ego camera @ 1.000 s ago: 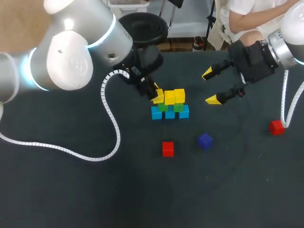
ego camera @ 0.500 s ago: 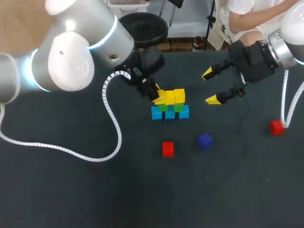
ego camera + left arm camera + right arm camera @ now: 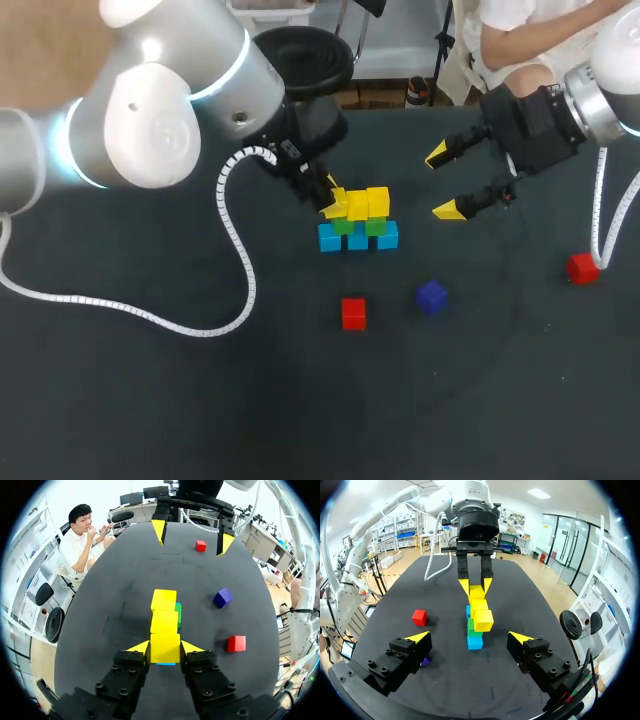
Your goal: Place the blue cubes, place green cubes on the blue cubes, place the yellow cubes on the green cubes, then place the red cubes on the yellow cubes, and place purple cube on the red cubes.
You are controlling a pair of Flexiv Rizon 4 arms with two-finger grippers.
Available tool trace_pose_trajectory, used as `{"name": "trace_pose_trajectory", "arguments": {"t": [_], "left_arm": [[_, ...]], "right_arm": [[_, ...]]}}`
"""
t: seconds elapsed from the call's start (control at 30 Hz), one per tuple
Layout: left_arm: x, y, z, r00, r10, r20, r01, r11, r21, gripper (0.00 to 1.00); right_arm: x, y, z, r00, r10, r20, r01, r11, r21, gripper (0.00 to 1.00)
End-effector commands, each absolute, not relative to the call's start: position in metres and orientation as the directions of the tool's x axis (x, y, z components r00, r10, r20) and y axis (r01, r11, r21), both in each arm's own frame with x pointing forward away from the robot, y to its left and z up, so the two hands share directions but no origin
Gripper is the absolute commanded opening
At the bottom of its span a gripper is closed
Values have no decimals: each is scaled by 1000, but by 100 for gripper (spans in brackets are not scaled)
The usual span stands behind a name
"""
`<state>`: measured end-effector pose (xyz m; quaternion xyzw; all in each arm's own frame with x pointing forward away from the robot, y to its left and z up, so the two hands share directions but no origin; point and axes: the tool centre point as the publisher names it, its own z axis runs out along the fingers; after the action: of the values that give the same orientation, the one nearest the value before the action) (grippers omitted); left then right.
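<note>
Now, over the dark tabletop (image 3: 150, 400), my right claw (image 3: 447, 182) hangs wide open and empty, while my left claw (image 3: 328, 197) pinches a yellow cube (image 3: 165, 646) above the green cubes (image 3: 343, 226) and blue cubes (image 3: 358, 239); the purple cube (image 3: 432, 297) lies loose nearby.

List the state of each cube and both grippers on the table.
Left gripper: shut on end yellow cube.
End yellow cube: gripped, in line with the placed pair.
Placed yellow cubes: resting on green cubes.
Green cubes: stacked on blue cubes.
Blue cubes: row on the table, stack's base.
Near red cube: loose on table.
Far red cube: loose, beside right arm.
Purple cube: loose on table.
Right gripper: open, empty.
</note>
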<state>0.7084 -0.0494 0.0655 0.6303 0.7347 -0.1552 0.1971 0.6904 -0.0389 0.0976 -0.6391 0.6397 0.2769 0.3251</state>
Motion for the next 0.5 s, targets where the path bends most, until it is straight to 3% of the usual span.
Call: {"name": "trace_pose_trajectory", "arguments": {"t": [0.03, 0.5], "left_arm": [[715, -50, 64, -131, 872, -471, 987, 158, 17, 0], [718, -50, 62, -119, 877, -466, 990, 143, 17, 0]], "right_arm": [[690, -39, 97, 30, -636, -771, -998, 30, -63, 100], [690, -39, 97, 30, -636, -771, -998, 30, -63, 100]]}}
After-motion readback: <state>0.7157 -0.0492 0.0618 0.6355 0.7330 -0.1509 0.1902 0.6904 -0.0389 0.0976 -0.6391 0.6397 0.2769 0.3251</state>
